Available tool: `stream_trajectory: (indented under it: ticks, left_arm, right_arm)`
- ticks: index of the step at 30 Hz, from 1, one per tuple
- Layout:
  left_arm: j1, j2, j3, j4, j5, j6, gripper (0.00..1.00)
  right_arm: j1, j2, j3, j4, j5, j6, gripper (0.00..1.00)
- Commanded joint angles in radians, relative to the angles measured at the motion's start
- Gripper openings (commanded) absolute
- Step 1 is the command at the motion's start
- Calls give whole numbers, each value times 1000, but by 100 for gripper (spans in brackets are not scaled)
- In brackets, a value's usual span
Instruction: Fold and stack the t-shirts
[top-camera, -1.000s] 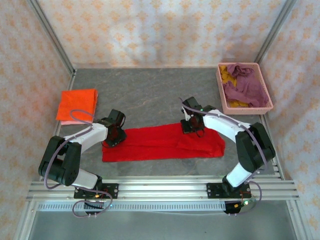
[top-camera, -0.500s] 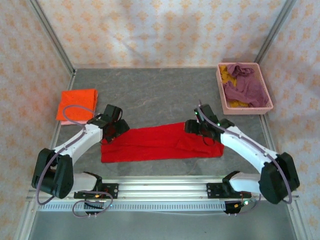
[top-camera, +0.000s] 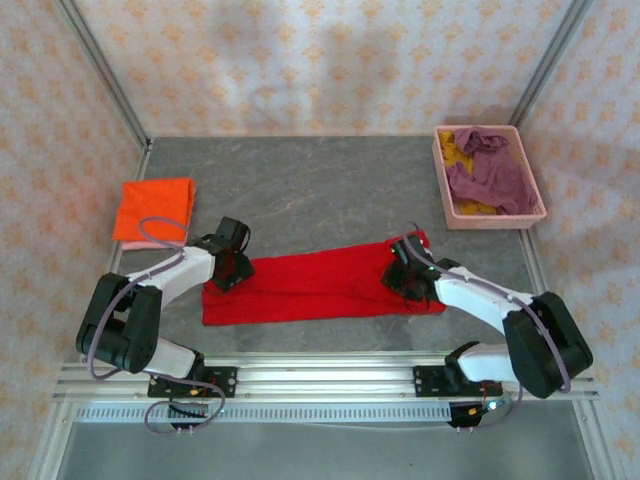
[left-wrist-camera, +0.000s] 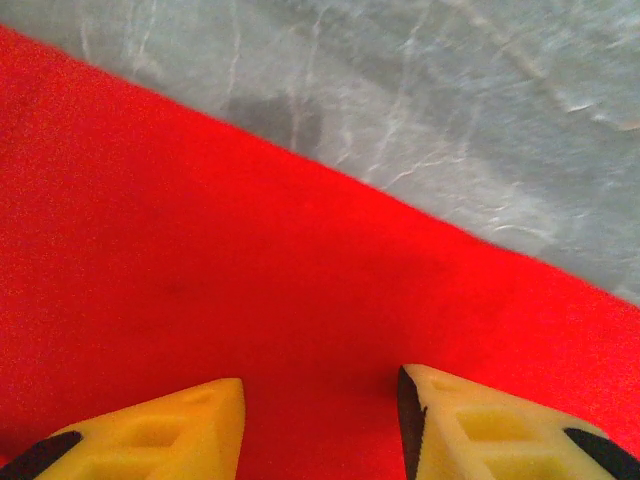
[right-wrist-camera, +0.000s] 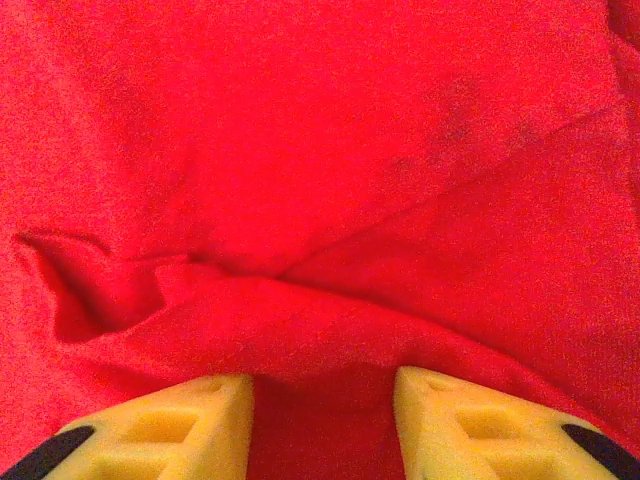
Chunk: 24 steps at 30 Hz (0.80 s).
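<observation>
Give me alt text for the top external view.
A bright red cloth t-shirt lies as a long strip on the grey table, left hand over its left end, right hand over its right. A folded orange t-shirt lies far left; a pink plastic basket of crumpled shirts far right.

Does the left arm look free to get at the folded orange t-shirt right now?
Probably yes. The orange t-shirt lies close to the left pincer, with bare table between them, and its jaws stand apart over the red t-shirt, gripping nothing.
</observation>
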<state>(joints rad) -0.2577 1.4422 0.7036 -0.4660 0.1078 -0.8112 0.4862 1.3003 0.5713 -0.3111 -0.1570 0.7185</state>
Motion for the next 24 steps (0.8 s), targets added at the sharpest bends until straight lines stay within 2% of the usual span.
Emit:
stream_trajectory:
  ticks: [1, 10, 18, 24]
  left_arm:
    - [-2, 18, -25, 36, -9, -8, 44]
    - [-8, 59, -56, 53, 2, -39, 44]
    - [-35, -32, -126, 86, 1, -126, 44]
    - [-35, -91, -69, 20, -40, -78, 46]
  right_arm:
    - [-45, 60, 31, 41, 53, -12, 41]
    - [-127, 383, 298, 57, 41, -193, 41]
    - [-151, 713, 724, -28, 5, -300, 43]
    - [-154, 904, 1037, -81, -26, -328, 45]
